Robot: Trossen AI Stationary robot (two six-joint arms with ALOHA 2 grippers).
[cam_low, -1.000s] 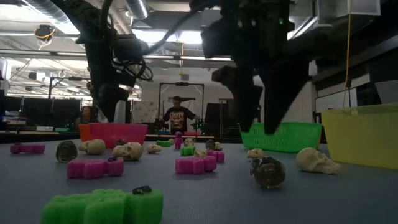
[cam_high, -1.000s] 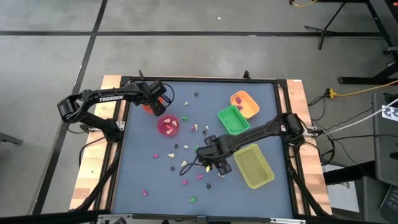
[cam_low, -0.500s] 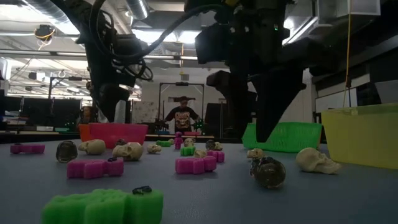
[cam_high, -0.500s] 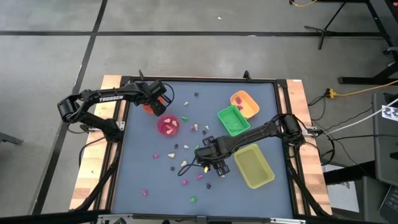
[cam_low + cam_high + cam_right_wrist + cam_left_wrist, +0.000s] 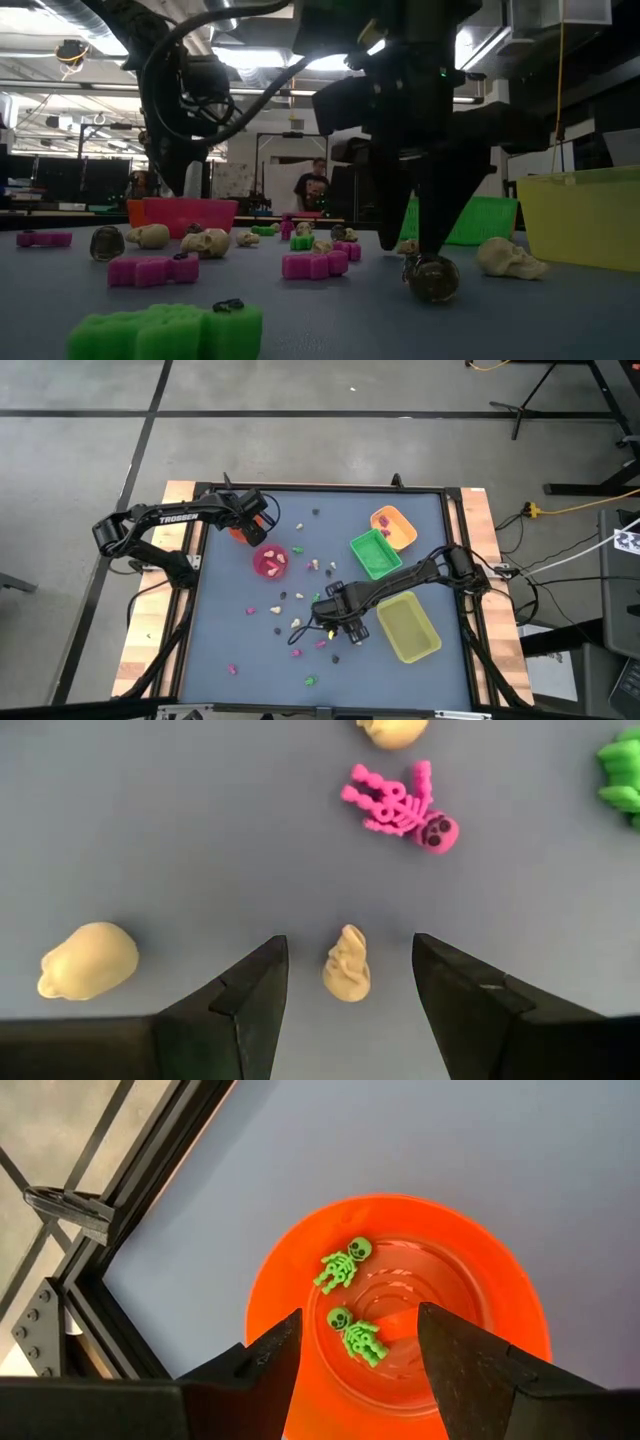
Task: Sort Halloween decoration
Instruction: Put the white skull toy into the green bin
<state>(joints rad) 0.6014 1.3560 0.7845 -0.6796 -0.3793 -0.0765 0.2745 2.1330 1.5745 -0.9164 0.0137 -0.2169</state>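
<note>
Tiny trinkets, pink, green, cream and dark, lie scattered over the blue table (image 5: 230, 620). My right gripper (image 5: 338, 618) hangs low over the table's middle, open. In the right wrist view its fingers (image 5: 250, 990) stand either side of a small cream trinket (image 5: 347, 965) lying on the table, not touching it. A cream skull (image 5: 88, 960) and a pink skeleton (image 5: 400, 810) lie close by. My left gripper (image 5: 360, 1330) is open above the orange cup (image 5: 500, 1310), which holds two green skeletons (image 5: 342, 1265).
A pink cup (image 5: 270, 561) with trinkets stands near the orange cup (image 5: 237, 532). Orange (image 5: 393, 525), green (image 5: 376, 553) and yellow (image 5: 407, 626) trays sit on the right half. A dark ball (image 5: 432, 278) and a cream skull (image 5: 510, 258) lie beside my right gripper (image 5: 418, 240). A person stands far behind.
My right gripper has come down toward the table and shifted a little toward its left edge, staying open. The left arm has kept still, and no trinket has moved.
</note>
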